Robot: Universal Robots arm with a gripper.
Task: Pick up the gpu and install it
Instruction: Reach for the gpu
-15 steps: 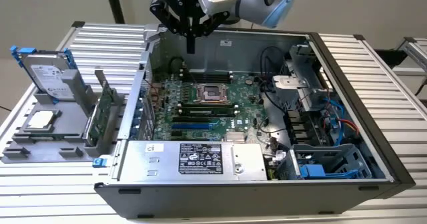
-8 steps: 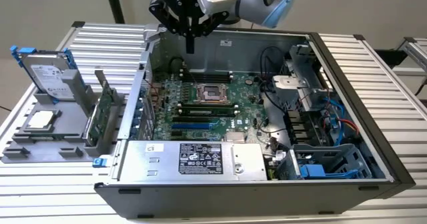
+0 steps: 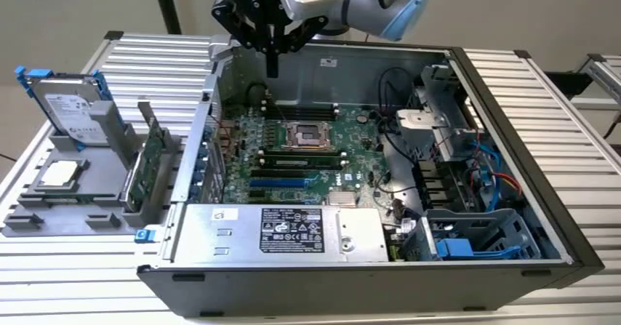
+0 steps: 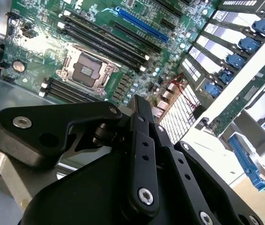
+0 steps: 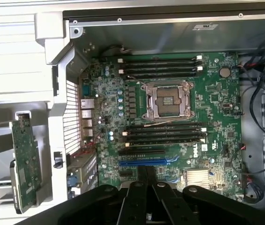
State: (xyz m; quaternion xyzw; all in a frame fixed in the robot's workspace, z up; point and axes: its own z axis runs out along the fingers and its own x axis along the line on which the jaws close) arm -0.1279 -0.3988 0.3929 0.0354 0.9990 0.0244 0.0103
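jaws together above case (image 3: 339, 78); gpu (image 3: 147, 166) (edge-on, partly hidden) racked.

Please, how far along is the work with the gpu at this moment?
Nothing looks done yet. The gpu stands upright in the grey holder outside the computer case, on the exterior view's left. The hand is shut and empty, and it hangs over the open case, apart from the gpu. The whole job is left: the card is not picked up, and the blue slot on the motherboard is empty.
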